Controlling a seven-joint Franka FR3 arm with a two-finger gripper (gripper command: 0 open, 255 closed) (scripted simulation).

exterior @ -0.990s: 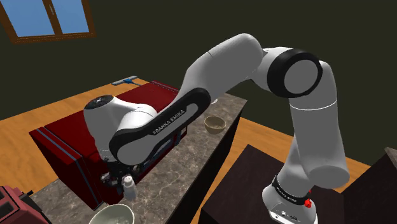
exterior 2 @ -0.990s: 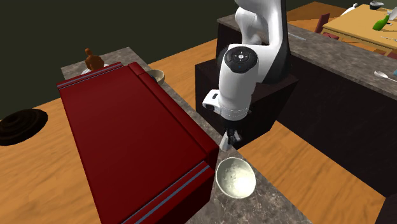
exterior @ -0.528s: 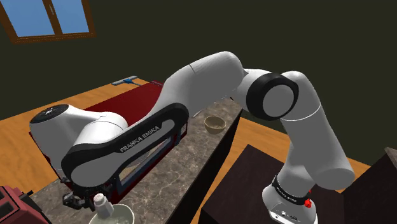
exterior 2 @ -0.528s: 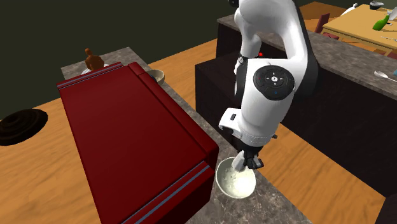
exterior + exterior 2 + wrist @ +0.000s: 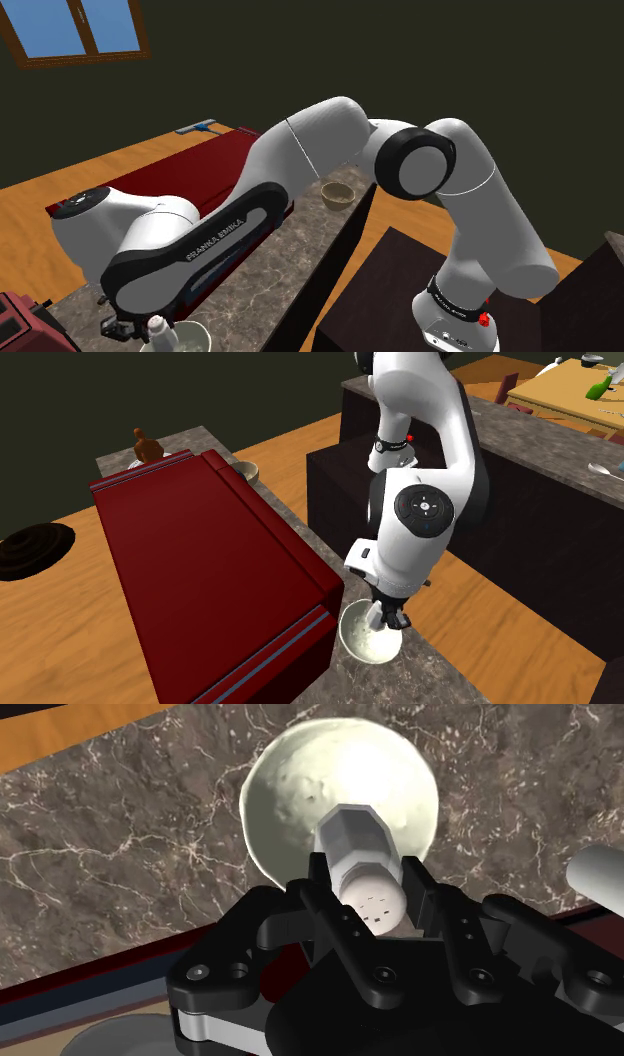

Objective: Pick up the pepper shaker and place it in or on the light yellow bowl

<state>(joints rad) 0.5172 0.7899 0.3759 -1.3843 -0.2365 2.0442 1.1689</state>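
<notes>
The shaker (image 5: pixel 362 854), small, rigid, probably light and slick, hangs above the bowl (image 5: pixel 262 774), near the edge of the counter (image 5: pixel 120 844) by the red chest (image 5: pixel 200 552). The gripper (image 5: pixel 368 894) is clamped on its sides just under the holed top, which looks like the right spot to hold it.

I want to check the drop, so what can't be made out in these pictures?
Wrist view: the pepper shaker, clasped in the gripper, covers its own base; its gap to the pale bowl cannot be judged.
Shoulder view: the bottom edge cuts off the pale bowl.
Second exterior view: the gripper hides part of the pepper shaker.
</notes>
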